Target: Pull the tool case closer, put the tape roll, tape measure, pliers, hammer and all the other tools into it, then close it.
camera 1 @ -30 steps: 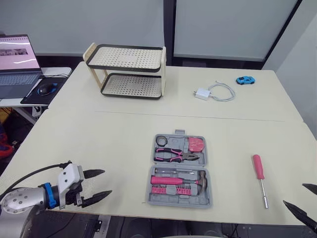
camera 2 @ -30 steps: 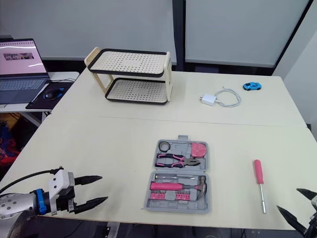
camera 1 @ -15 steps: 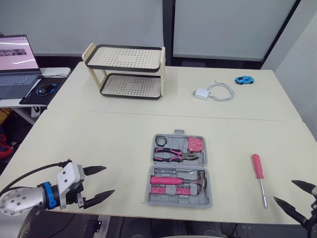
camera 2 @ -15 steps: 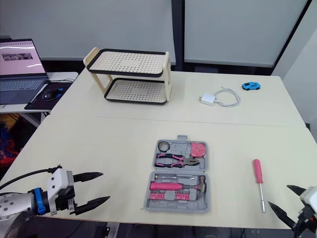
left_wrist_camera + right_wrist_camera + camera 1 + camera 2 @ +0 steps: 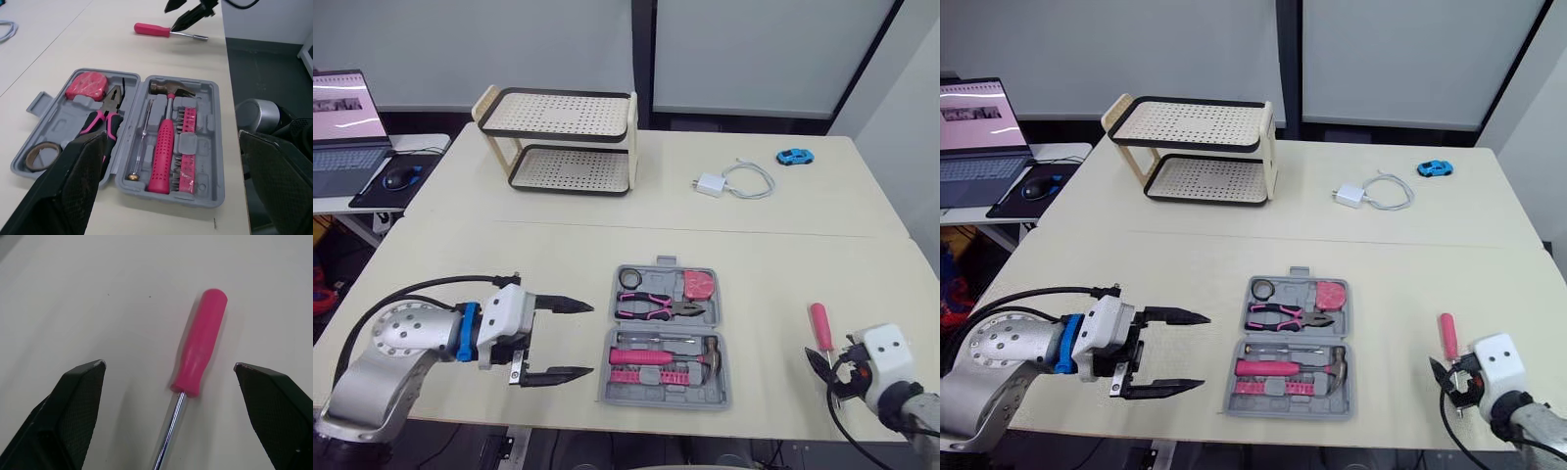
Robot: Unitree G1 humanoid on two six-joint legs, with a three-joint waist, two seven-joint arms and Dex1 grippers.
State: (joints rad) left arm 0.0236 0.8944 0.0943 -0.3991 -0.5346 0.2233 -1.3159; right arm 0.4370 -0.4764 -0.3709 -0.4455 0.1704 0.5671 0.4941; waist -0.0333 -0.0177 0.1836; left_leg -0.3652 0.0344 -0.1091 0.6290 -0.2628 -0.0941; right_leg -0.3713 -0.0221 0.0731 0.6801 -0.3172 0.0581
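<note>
The screwdriver (image 5: 819,324) is laid at 3 o'clock of the tool case (image 5: 658,327), handle pointed to 12, its shaft partly hidden by the spread right hand (image 5: 168,365). The left hand (image 5: 591,340) is spread too.

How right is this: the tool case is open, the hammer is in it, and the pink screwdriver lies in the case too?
One part is wrong. The pink screwdriver lies on the table, right of the tool case and apart from it, in front of the open right end effector, as the left eye and right wrist views show. The case is open and holds the hammer.
</note>
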